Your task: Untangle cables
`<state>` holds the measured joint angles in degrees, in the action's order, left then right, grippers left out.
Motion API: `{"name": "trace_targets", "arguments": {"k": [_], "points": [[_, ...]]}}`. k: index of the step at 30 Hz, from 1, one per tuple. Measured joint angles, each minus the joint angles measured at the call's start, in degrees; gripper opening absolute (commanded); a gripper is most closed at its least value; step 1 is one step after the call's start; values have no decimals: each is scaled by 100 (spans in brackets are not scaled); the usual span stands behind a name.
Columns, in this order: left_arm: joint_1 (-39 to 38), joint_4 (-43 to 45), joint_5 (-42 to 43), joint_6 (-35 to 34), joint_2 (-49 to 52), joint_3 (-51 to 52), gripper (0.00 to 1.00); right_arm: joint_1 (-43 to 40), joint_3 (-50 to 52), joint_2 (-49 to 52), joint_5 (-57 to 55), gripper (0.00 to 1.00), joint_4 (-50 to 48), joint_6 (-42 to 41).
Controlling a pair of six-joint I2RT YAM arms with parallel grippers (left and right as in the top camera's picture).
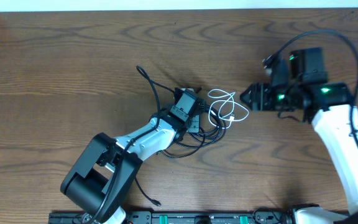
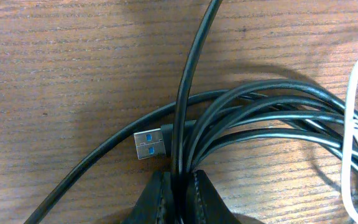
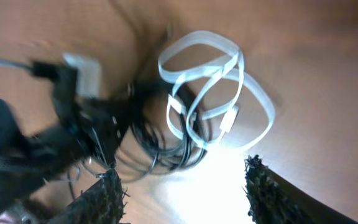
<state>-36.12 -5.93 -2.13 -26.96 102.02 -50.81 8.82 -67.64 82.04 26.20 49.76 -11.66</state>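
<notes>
Left gripper (image 2: 178, 188) is clenched on one black cord (image 2: 190, 87). The cord rises straight out of the narrow slit between the two dark fingers (image 2: 156, 200) and is pinched there. The rest of the black cables (image 2: 266, 106) fan out just ahead and to the right of those jaws, several strands side by side on the wooden table (image 2: 61, 56). A USB plug (image 2: 150, 144) with a blue insert sits just ahead-left of the jaws, tip pointing left, its rear tucked behind the held cord. We also see another black strand curving off to the lower left of the jaws.

Right gripper (image 3: 184, 171) is released, its jaws wide apart with only bare table between them. The white cable (image 3: 227, 124) lies in loose overlapping loops just ahead of the open jaws, clear of both fingers. The black tangle and the left gripper sit farther ahead and to the left of the right jaws; that part is blurred and we cannot tell details. From overhead, we see the white loops lying between the two grippers. They overlap the black bundle on the left gripper's side, and the right jaws are near them but apart.
</notes>
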Motion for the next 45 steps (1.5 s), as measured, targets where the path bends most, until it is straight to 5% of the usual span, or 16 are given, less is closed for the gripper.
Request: {"name": "trace_targets", "arguments": {"k": [11, 17, 26, 33, 35, 45], "points": [[0, 0, 0, 0, 0, 0, 8, 879, 1604, 173, -125, 57, -1558, -907], [0, -2, 0, 0, 0, 0, 8, 909, 2426, 175, -699, 46, -2588, -2481], [0, -4, 0, -2, 0, 0, 8, 909, 3064, 179, -907, 44, -3923, -4280], [0, -2, 0, -2, 0, 0, 8, 922, 3071, 179, -1078, 18, -4116, -4682], [0, -2, 0, -2, 0, 0, 8, 977, 3071, 179, -1257, 3, -4111, -4721], [0, -96, -2, -2, -4, -9, 7, 1034, 3071, 179, -2750, 1, -4061, -4478]]}}
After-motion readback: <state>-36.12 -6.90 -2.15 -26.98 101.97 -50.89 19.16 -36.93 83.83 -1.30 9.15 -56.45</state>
